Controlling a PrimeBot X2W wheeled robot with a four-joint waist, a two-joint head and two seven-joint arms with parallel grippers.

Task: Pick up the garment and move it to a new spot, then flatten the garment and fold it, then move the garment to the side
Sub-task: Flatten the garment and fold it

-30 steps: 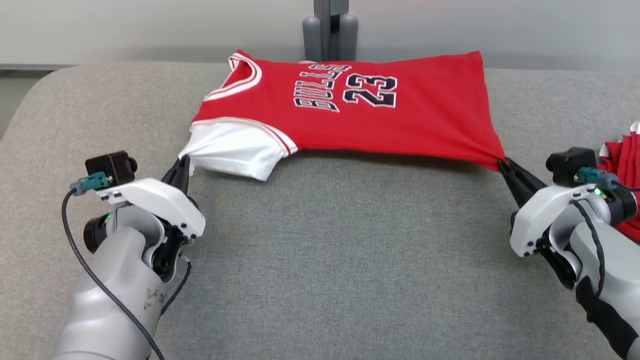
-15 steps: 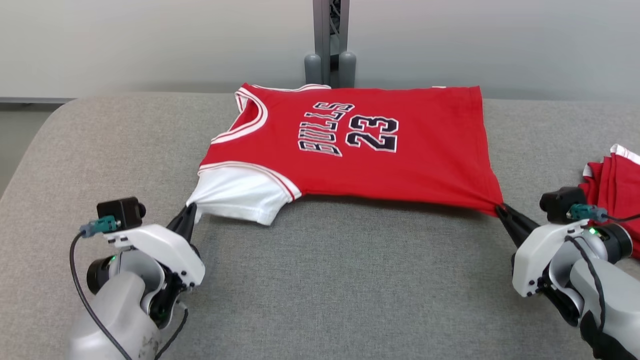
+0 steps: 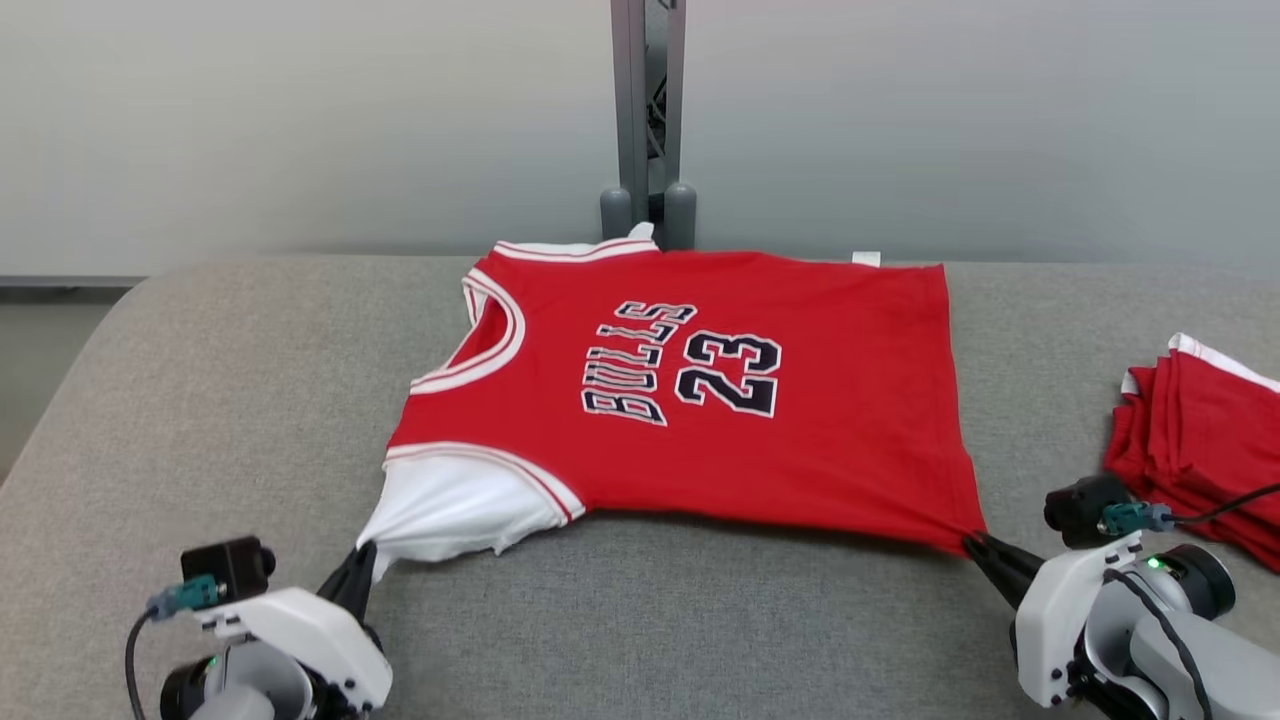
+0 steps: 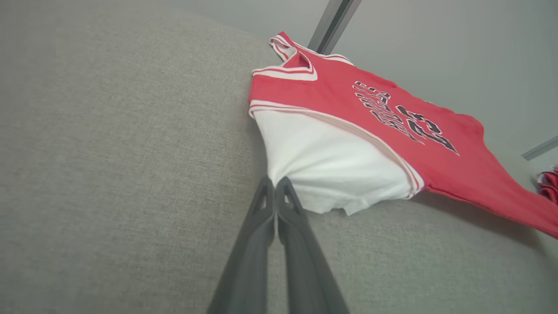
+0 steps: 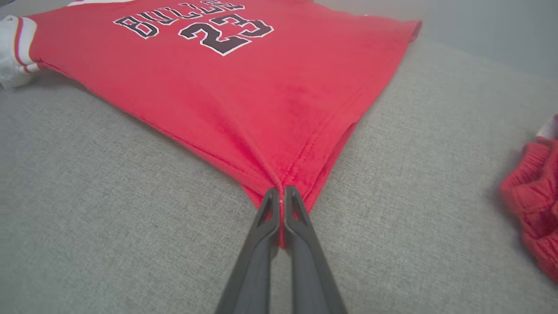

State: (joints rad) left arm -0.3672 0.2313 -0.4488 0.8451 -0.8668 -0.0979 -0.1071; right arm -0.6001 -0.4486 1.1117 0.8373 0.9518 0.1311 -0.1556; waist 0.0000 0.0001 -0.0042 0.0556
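Red Bulls jersey (image 3: 800, 420) lies front-up on the grey bench (image 3: 200, 400), stretched between the two end effectors. The left end effector (image 4: 275, 181) is fully closed on the edge of the white sleeve (image 4: 331, 165). The right end effector (image 5: 282, 189) is fully closed on the near hem corner (image 5: 301, 161), where the cloth puckers just ahead of its tips.

Risks, as judged:
- The jersey body, ahead of both end effectors, may drag and ruck on the coarse bench cover if pulled harder.
- The near edge between the end effectors casts a shadow and seems raised, so an uneven release could crease it.
- The pile of folded red garments (image 3: 1190, 440), just right of the right end effector, could be brushed by that arm.
- Each pinch takes little cloth and may slip.

Materials:
- The bench is woven and matte, with a rounded corner.
- The jersey is a soft, limp knit with a near-rectangular body and a white-trimmed neckline.
- The sleeve is thin, with an uneven free edge.
- The lettering (image 3: 680, 375) is flat and black, outlined in white.
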